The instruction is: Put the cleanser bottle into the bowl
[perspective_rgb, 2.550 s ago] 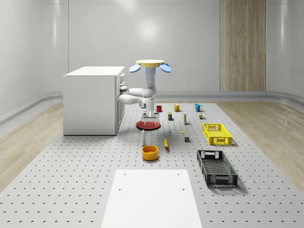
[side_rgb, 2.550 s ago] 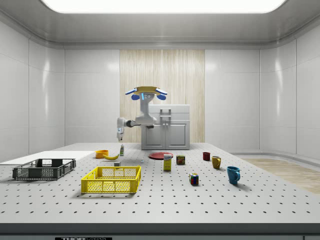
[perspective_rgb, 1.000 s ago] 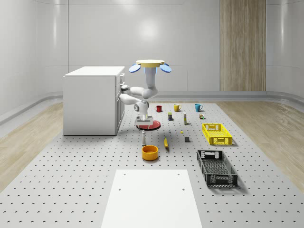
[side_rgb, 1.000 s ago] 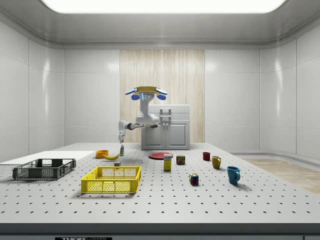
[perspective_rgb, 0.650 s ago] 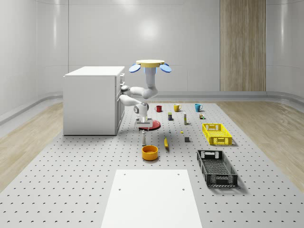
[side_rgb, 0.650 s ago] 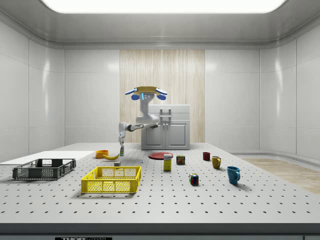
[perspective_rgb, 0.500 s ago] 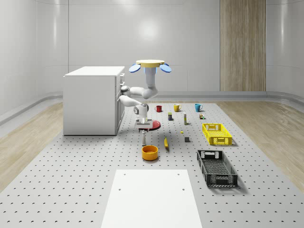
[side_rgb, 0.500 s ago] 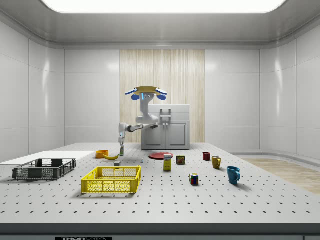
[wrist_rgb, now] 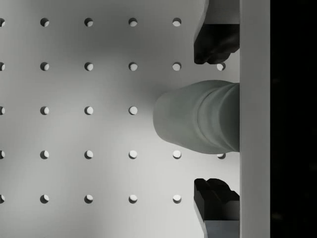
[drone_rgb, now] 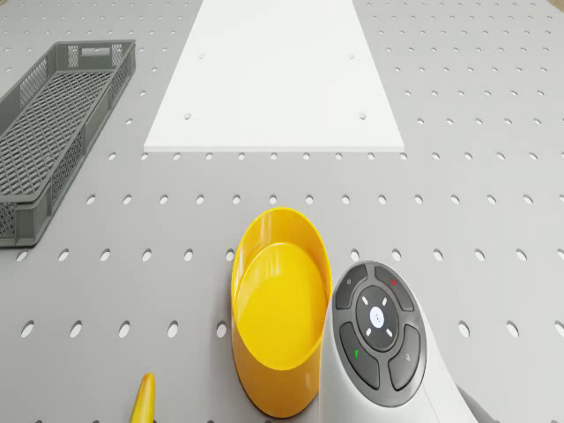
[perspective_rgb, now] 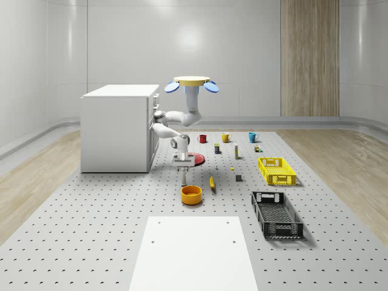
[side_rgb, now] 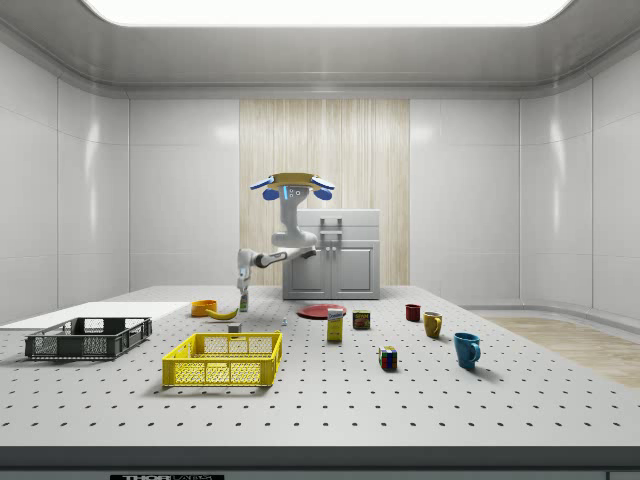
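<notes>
Drone (perspective_rgb: 193, 83) hovers beside the cabinet (perspective_rgb: 118, 127), arm reaching down over the cleanser bottle (wrist_rgb: 198, 116). Gripper (wrist_rgb: 215, 119) fingers (wrist_rgb: 215, 42) apart, one either side of the bottle's top, not touching: likely lined up for an upright grasp. Bowl (drone_rgb: 280, 308) stands near the bottle, toward the table's white-panel edge, so the carry should be short.

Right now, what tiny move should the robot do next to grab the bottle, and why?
Probably lower the gripper a little, then close. In the wrist view the open fingers flank the cleanser bottle without touching it. The drone hovers beside the cabinet; the yellow bowl waits nearby.
</notes>
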Available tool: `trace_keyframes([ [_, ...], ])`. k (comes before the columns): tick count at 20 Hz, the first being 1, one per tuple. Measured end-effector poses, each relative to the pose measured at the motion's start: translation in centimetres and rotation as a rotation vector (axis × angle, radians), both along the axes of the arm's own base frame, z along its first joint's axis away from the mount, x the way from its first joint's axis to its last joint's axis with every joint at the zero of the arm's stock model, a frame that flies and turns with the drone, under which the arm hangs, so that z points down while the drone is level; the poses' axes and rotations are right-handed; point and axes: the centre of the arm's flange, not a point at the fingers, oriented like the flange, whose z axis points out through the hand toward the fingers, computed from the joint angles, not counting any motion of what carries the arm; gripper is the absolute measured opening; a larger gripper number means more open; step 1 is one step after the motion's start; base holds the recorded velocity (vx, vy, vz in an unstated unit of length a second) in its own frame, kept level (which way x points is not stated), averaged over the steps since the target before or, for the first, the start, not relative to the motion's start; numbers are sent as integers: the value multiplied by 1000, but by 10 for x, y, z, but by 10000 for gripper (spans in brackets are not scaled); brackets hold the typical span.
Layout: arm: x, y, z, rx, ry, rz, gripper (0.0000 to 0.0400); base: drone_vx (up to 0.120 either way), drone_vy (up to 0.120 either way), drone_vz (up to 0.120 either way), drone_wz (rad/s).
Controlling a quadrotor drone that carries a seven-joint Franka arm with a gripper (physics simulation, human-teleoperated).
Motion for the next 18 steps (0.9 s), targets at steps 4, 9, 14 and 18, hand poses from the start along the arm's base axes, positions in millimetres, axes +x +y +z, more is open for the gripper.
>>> trace_keyframes([
  [4,0,0,2,0,0,0,182,0,0,0,0],
  [9,0,0,2,-3,1,0,159,0,0,0,0],
  [14,0,0,-12,-5,2,0,157,0,0,8,0],
  [18,0,0,-26,-5,2,0,158,60,70,120,0],
])
